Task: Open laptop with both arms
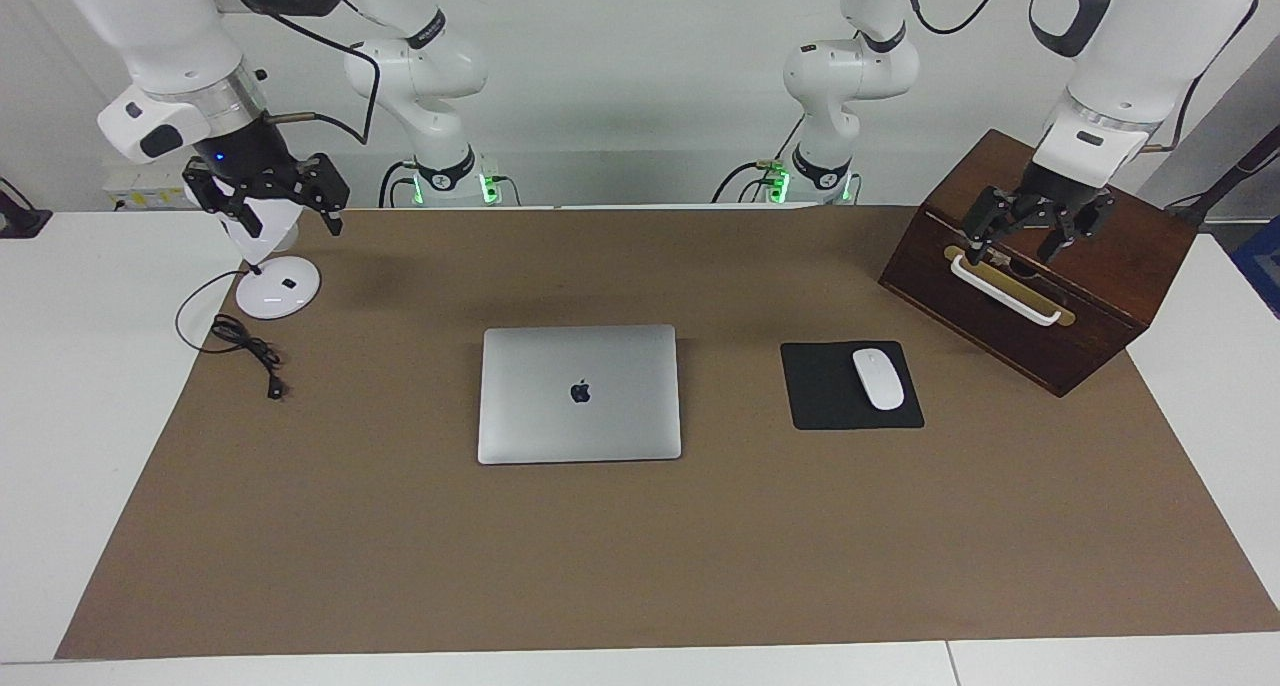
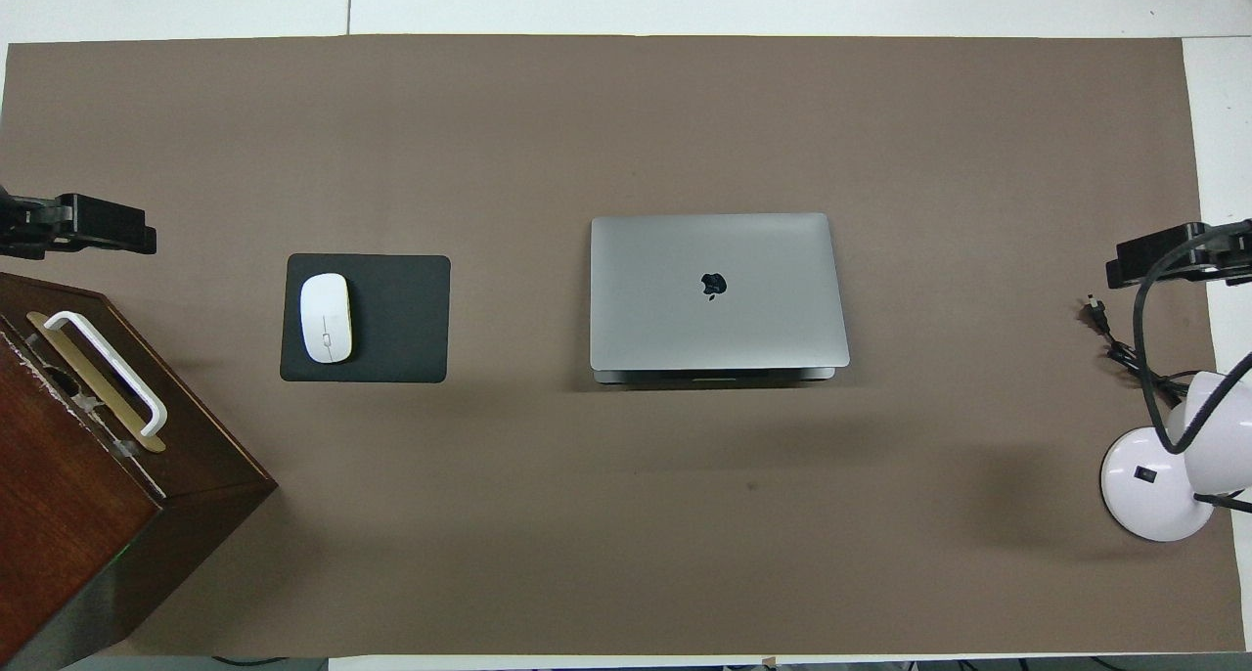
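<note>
The laptop [image 1: 580, 394] lies shut and flat in the middle of the brown mat, its apple logo up; it also shows in the overhead view [image 2: 717, 291]. My left gripper [image 1: 1015, 246] hangs open and empty over the mat near the wooden box at the left arm's end of the table; it shows at the edge of the overhead view [image 2: 93, 231]. My right gripper [image 1: 288, 216] hangs open and empty over the mat near the white desk lamp at the right arm's end, and also shows in the overhead view [image 2: 1164, 255]. Both are well apart from the laptop.
A dark wooden box [image 1: 1100, 276] [image 2: 88, 495] with a white handle stands at the left arm's end. A black mouse pad [image 1: 825, 406] [image 2: 401, 319] with a white mouse [image 1: 878, 378] [image 2: 325, 317] lies between box and laptop. A white lamp [image 1: 278, 288] [image 2: 1154, 485] and its cable [image 1: 245, 344] sit at the right arm's end.
</note>
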